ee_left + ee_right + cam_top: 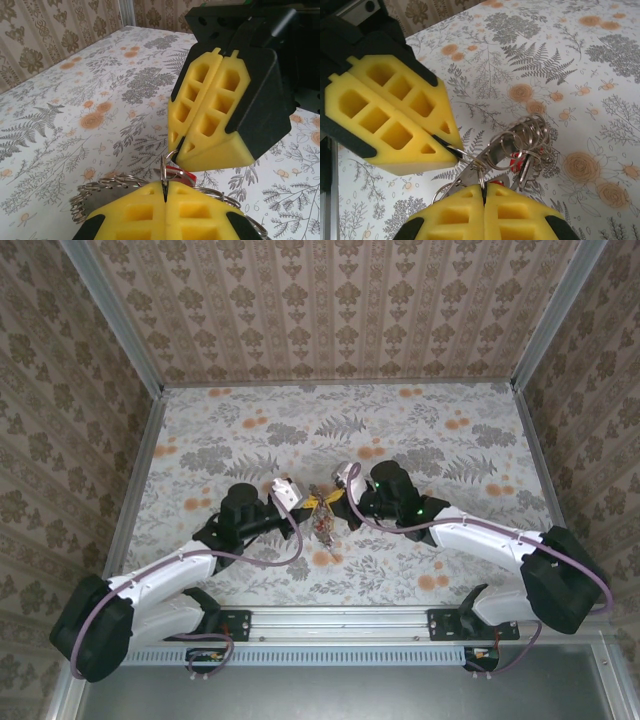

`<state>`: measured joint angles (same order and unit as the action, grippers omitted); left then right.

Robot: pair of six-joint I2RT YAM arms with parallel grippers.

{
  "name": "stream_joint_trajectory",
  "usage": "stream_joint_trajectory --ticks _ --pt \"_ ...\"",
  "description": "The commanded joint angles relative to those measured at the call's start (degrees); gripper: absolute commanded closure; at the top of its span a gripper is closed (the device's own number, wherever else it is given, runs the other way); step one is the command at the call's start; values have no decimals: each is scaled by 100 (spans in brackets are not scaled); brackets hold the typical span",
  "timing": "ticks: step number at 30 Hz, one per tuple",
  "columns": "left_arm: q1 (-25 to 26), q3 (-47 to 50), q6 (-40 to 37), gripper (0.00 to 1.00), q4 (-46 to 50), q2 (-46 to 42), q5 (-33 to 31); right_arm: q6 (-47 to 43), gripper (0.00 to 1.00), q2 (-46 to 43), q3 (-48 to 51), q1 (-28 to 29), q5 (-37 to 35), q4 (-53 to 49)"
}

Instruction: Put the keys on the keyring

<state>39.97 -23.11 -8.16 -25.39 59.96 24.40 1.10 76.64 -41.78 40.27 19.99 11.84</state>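
Seemingly midway: both grippers pinch the keyring at the centre of the top view.

Left of centre in the top view, the left gripper (308, 502) has its pads pressed together on a thin wire loop of the keyring (169, 158). Just right of it the keys (323, 521) hang in a tangled bunch above the table (450, 430), with one red head (517, 162) showing among coiled grey rings (527, 135). Further right, the right gripper (338, 496) is also clamped shut and nips the same wire. Some keys look threaded already, but I cannot tell how many still need feeding on.
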Motion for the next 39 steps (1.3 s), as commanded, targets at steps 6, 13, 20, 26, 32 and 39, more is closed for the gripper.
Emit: stream_joint_trajectory --ticks 6,13,20,26,32,39 --pt "75 -53 -256 100 -435 -35 99 619 100 -98 -104 -204 398 256" --pt "85 -96 -293 100 -366 6 82 423 100 -158 -213 -213 824 108" --pt "108 -125 -327 100 -305 16 78 498 100 -178 -287 -262 753 -5" --pt "125 -164 -353 100 -258 24 82 717 100 -143 -314 -291 502 -81" --pt "130 -176 -370 100 -242 79 70 855 100 -171 -287 -360 532 3" --pt "143 -210 -415 100 -231 129 73 856 100 -107 -366 -397 714 -85"
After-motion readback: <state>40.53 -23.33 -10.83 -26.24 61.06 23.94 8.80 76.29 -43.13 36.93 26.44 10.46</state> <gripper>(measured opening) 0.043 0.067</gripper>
